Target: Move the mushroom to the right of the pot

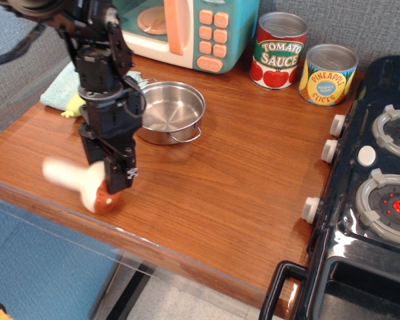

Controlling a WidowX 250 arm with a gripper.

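The mushroom has a reddish-brown cap and a white stem and looks blurred near the front-left edge of the wooden table. Its stem points left. My black gripper reaches down over the cap, with its fingers closed around it; the cap is mostly hidden behind them. The shiny steel pot stands empty behind the gripper and slightly to its right, about a hand's width from the mushroom. My arm partly covers the pot's left rim.
A toy microwave stands at the back. A tomato sauce can and a pineapple can stand at the back right. A toy stove borders the right side. A green cloth lies at the back left.
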